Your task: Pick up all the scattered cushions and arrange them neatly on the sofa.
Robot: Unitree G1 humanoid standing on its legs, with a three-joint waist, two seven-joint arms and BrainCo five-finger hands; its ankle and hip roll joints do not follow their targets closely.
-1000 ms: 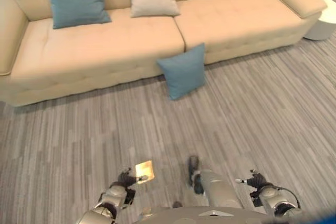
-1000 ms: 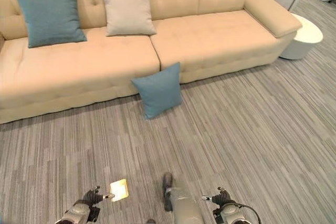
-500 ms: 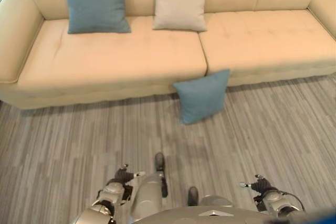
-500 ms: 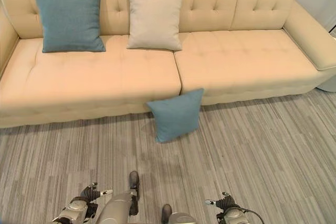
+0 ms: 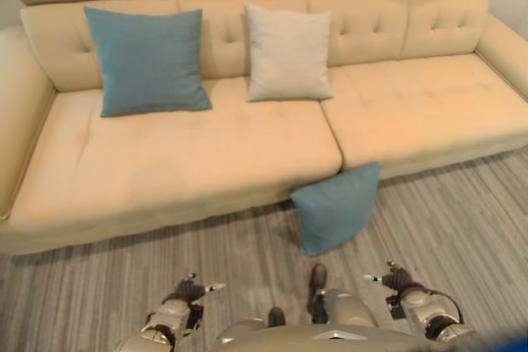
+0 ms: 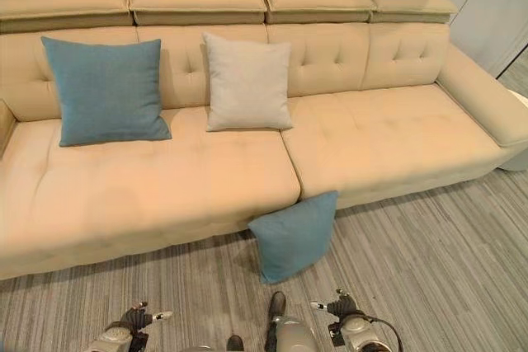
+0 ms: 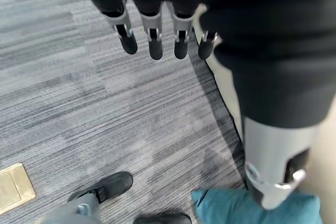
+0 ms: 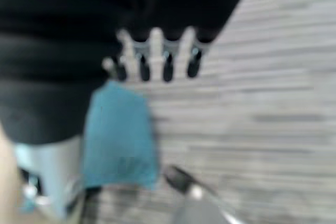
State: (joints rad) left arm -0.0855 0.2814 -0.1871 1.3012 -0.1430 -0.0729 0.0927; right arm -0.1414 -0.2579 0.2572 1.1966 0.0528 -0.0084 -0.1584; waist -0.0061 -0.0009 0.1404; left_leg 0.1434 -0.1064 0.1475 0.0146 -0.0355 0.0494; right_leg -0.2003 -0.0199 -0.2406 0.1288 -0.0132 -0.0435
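Sofa (image 5: 190, 162): beige upholstery, smooth matt, button-tufted back. Blue cushion on floor (image 5: 334, 208): woven cloth, matt, fine grain. Far-left blue cushion (image 5: 147, 61): same weave. Cream cushion (image 5: 287, 53): soft matt cloth. Floor (image 7: 79, 103): grey striped carpet, low pile, rough-looking. Brass-coloured floor plate (image 7: 14, 188): flat, dull sheen. Left robot hand (image 7: 157, 30), right robot hand (image 8: 155, 56): silver metal-look fingers, dark matt tips.

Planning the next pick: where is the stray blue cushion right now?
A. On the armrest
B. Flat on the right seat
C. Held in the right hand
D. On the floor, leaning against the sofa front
D: the blue cushion stands on the floor, propped against the sofa front.
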